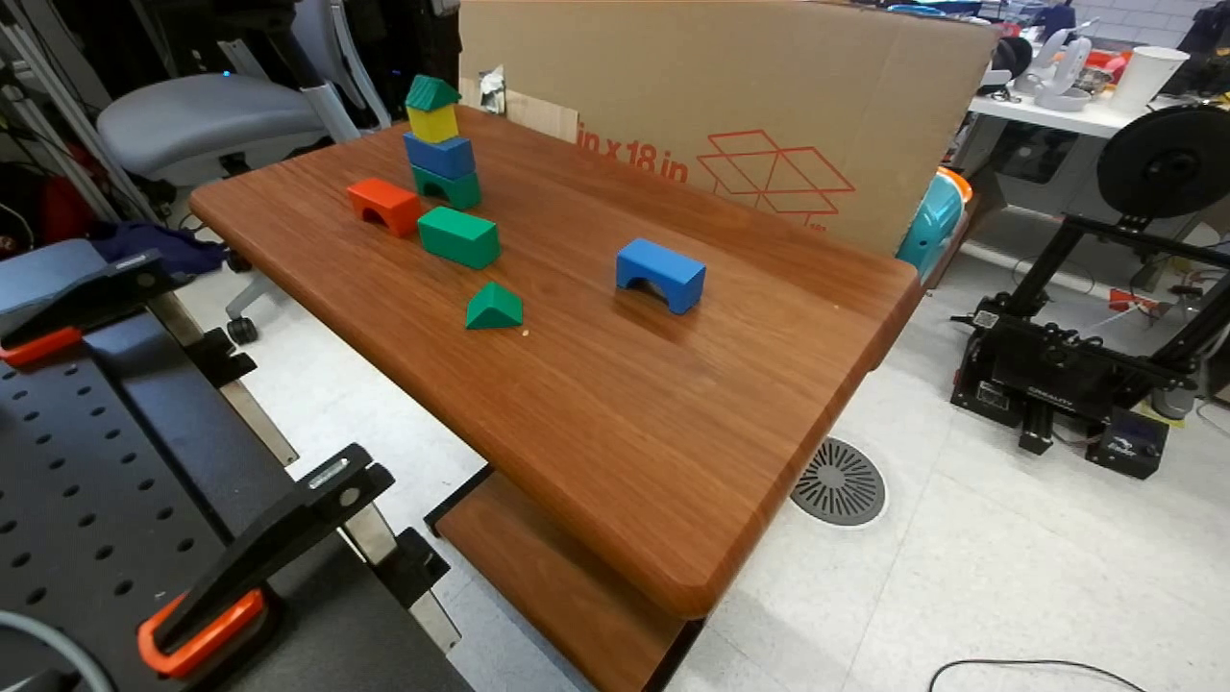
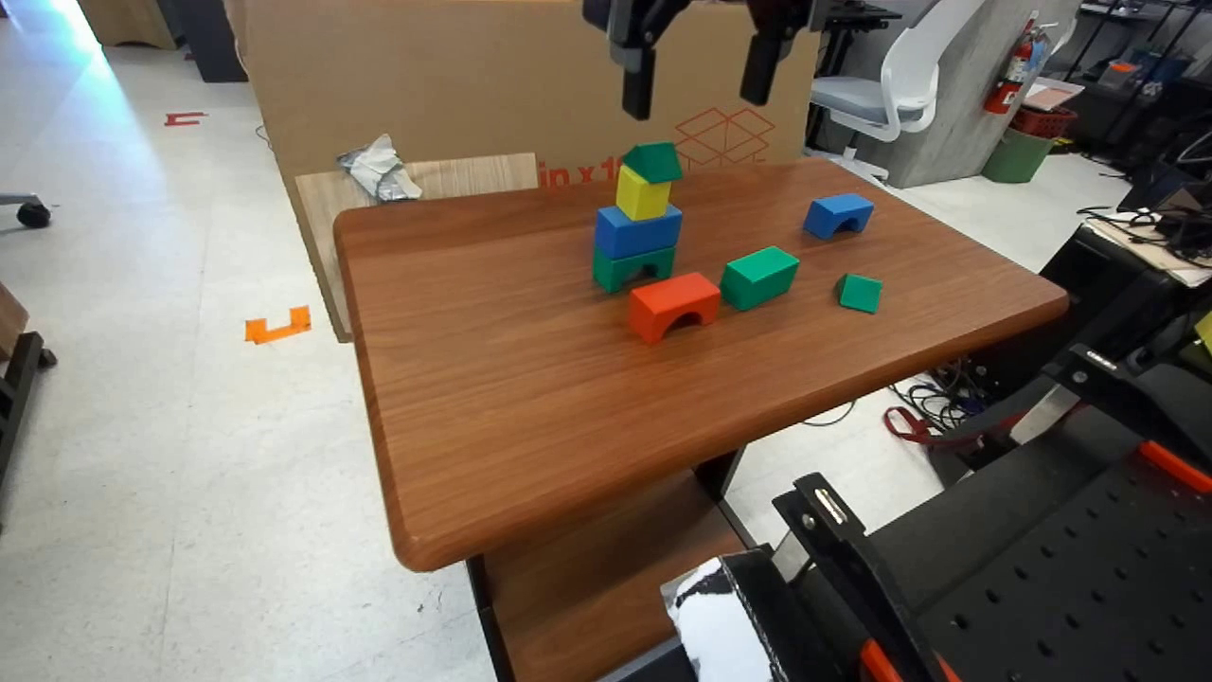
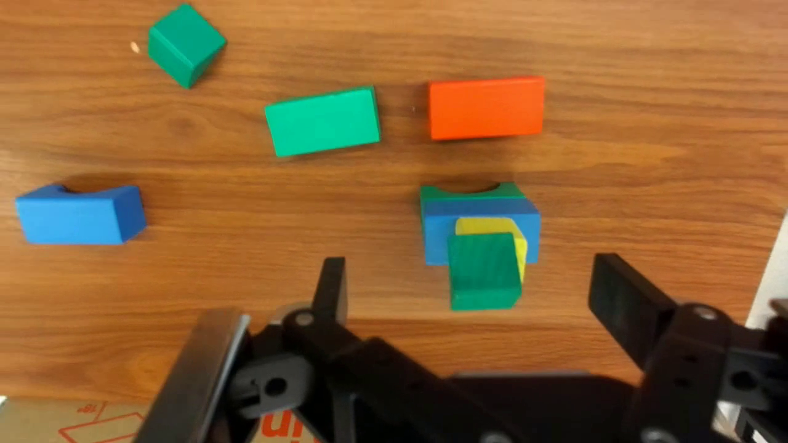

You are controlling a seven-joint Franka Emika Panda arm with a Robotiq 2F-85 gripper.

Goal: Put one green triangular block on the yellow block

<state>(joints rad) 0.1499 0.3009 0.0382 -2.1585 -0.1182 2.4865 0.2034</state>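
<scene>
We had the green triangular block [image 2: 653, 162] on the yellow cube [image 2: 642, 196]; that sat on the blue rectangular block [image 2: 637, 234] over the green arch [image 2: 611, 271]; our Robotiq gripper [image 2: 697, 100] hung above them, jaws wide apart.

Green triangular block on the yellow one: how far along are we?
Done, by the look of it: a green triangular block rests on the yellow block. In hand: nothing; the gripper is open above them. Left: probably only backing off. The spare green wedge lies on the table, but the task wants just one.
</scene>
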